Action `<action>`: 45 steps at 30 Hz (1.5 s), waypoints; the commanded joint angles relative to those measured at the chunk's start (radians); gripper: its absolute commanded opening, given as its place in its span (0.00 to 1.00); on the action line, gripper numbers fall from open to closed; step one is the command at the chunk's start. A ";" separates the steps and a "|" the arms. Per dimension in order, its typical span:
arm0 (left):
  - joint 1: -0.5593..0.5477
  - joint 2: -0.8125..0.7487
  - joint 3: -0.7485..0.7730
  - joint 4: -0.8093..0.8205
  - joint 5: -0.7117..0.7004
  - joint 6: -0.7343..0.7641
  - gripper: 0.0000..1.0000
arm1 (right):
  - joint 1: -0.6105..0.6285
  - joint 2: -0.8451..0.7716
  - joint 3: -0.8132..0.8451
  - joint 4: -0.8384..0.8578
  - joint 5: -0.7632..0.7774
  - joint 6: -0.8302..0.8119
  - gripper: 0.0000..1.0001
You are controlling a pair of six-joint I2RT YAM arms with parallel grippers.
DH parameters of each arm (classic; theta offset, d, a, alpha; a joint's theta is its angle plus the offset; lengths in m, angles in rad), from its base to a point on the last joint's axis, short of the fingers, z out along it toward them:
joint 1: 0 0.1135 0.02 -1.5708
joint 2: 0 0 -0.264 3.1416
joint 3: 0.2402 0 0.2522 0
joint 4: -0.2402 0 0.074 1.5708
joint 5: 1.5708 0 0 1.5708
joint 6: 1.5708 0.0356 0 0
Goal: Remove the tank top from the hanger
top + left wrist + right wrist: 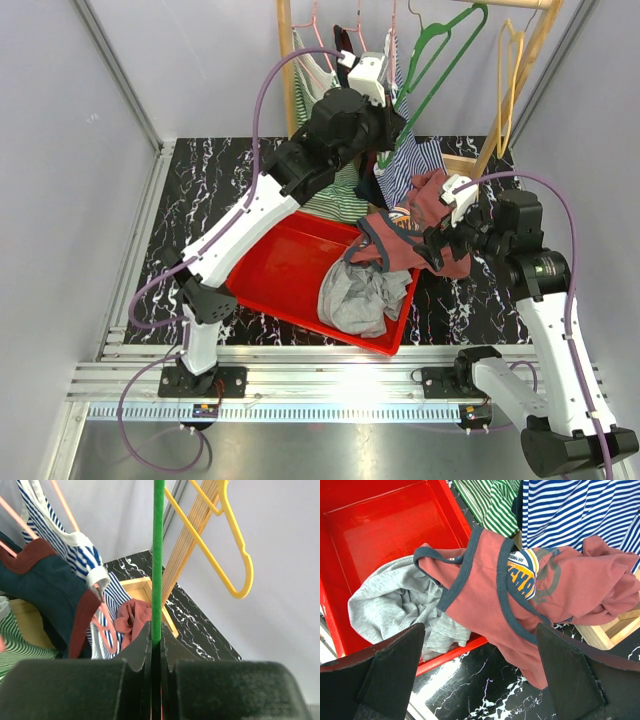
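Note:
A salmon tank top (420,222) with dark blue trim and a printed badge lies crumpled, draped from the red tray's corner onto the marbled table (485,595). The green hanger (441,48) hangs at the rack with no cloth on it, and my left gripper (386,108) is shut on its lower bar. In the left wrist view the green bar (158,555) runs straight up out of the closed left gripper (156,630). My right gripper (440,243) hovers well above the tank top, wide open, holding nothing (480,630).
The red tray (285,270) holds a grey garment (355,297). Blue-striped (412,165) and green-striped (338,197) clothes hang behind it on the wooden rack (285,60). A yellow hanger (510,70) and pink hangers (62,502) hang there too.

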 commanded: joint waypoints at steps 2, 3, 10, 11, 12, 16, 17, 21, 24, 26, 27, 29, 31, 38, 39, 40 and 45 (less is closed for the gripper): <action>-0.021 0.034 0.093 0.101 -0.088 -0.004 0.00 | -0.004 -0.019 0.036 0.007 -0.033 0.017 1.00; -0.021 0.045 0.111 0.107 -0.089 -0.004 0.00 | -0.004 -0.020 0.034 0.008 -0.033 0.019 1.00; -0.025 0.132 0.173 0.176 -0.094 -0.001 0.00 | -0.004 -0.029 0.038 0.011 -0.034 0.027 1.00; -0.029 0.152 0.187 0.188 -0.092 0.000 0.00 | -0.004 -0.029 0.036 0.011 -0.036 0.028 1.00; -0.030 0.162 0.191 0.194 -0.089 -0.001 0.00 | -0.004 -0.031 0.036 0.013 -0.036 0.030 1.00; -0.033 0.194 0.201 0.222 -0.081 -0.001 0.00 | -0.004 -0.040 0.028 0.014 -0.041 0.033 1.00; -0.035 0.200 0.201 0.233 -0.081 0.002 0.00 | -0.004 -0.042 0.027 0.015 -0.044 0.033 1.00; -0.033 0.229 0.201 0.263 -0.085 0.008 0.00 | -0.004 -0.049 0.019 0.016 -0.045 0.033 1.00; -0.033 0.250 0.204 0.294 -0.091 0.009 0.00 | -0.004 -0.054 0.018 0.015 -0.044 0.031 1.00; -0.032 0.257 0.207 0.306 -0.092 0.008 0.00 | -0.004 -0.055 0.016 0.013 -0.038 0.030 1.00; -0.032 0.260 0.207 0.311 -0.092 0.008 0.00 | -0.004 -0.057 0.015 0.011 -0.034 0.027 1.00; -0.032 0.257 0.205 0.311 -0.088 0.011 0.00 | -0.004 -0.058 0.016 0.005 -0.028 0.019 1.00; -0.033 0.237 0.201 0.308 -0.085 0.017 0.00 | -0.004 -0.057 0.030 -0.010 -0.027 -0.006 1.00; -0.033 0.081 0.052 0.317 -0.094 -0.010 0.00 | -0.004 -0.035 0.159 -0.087 -0.004 -0.049 1.00; -0.033 0.065 0.034 0.316 -0.091 -0.024 0.00 | -0.004 -0.026 0.194 -0.093 -0.004 -0.050 1.00; -0.033 0.047 0.001 0.306 -0.089 -0.029 0.00 | -0.006 -0.025 0.209 -0.099 -0.007 -0.052 1.00; -0.033 -0.045 -0.077 0.259 -0.059 -0.021 0.00 | -0.004 -0.014 0.309 -0.165 -0.030 -0.059 1.00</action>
